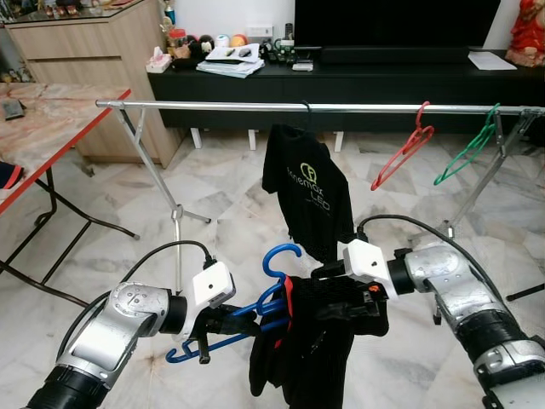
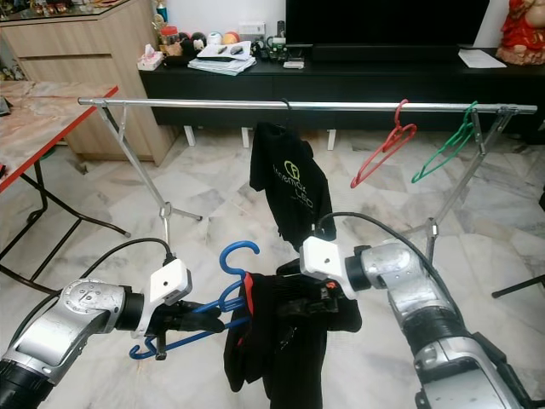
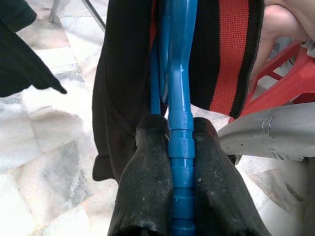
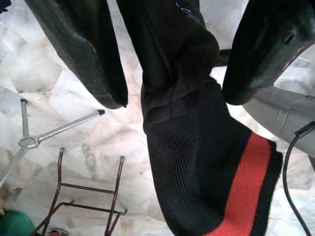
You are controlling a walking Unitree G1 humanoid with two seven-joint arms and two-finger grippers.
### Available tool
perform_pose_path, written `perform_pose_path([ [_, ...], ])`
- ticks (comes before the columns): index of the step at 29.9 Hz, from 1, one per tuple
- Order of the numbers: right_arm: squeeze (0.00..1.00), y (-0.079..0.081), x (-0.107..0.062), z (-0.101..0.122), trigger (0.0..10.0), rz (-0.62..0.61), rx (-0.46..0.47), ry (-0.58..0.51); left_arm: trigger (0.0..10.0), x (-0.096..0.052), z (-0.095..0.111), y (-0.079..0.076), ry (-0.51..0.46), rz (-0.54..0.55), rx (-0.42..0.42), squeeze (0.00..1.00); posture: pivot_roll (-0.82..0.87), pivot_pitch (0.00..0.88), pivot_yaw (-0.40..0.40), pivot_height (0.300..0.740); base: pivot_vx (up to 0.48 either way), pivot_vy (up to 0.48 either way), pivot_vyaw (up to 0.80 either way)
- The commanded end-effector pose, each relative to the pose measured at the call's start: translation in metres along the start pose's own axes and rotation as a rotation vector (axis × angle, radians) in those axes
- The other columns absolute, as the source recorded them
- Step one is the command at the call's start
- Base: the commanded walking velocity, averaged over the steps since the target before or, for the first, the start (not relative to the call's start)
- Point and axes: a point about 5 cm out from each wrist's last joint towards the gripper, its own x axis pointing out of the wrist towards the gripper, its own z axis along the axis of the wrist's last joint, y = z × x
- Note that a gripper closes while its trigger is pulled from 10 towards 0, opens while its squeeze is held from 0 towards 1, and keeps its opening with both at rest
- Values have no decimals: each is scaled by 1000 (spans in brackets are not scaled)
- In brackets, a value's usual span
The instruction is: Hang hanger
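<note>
I am holding the blue plastic hanger (image 1: 255, 311) in my left gripper (image 3: 182, 147), both black fingers (image 3: 147, 172) clamped narrow on its straight arm. The hanger's hook (image 1: 281, 256) is pointing up, well below the long silver metal rail (image 1: 221, 106) of the clothes rack.

A black knitted garment with a red stripe (image 1: 302, 341) is draping over the hanger and hanging down between my two arms. My right gripper (image 4: 172, 73) is standing wide, one finger on each side of a bunched fold of this garment; the fingers are not pressing it.

Judged step: the garment is being dressed onto the hanger; hanging is not yet begun.

On the rail, a black printed T-shirt (image 1: 308, 192) is hanging near the middle, while a red empty hanger (image 1: 404, 153) and a green empty hanger (image 1: 468, 149) are sitting towards the rail's right end. The stretch of rail left of the T-shirt is bare.

The next move probably calls for:
1. Settling the garment squarely on the hanger.
2. Raising the hook above the rail.
3. Lowering the hook onto the bare stretch, keeping the garment apart from the T-shirt.
</note>
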Motion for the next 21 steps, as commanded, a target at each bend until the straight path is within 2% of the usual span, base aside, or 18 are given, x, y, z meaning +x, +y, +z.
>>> perform_pose_path([
  [1,0,0,2,2,10000,26,-13,5,10000,-2,9,-2,-36,-10,23,0,34,121,66,740,0,0,0],
  [6,0,4,10,-5,9882,40,-1,35,10000,-1,10,-2,-39,-10,24,0,37,125,62,740,0,0,0],
  [7,0,4,10,-6,5294,41,4,35,10000,0,10,-2,-39,-11,24,0,38,125,62,740,0,0,0],
  [8,0,4,12,-6,0,40,14,25,10000,0,11,-2,-41,-10,24,0,40,126,60,740,0,0,0],
  [21,0,4,15,-7,0,39,38,7,10000,1,12,-2,-48,-8,24,0,39,130,55,740,0,0,0],
])
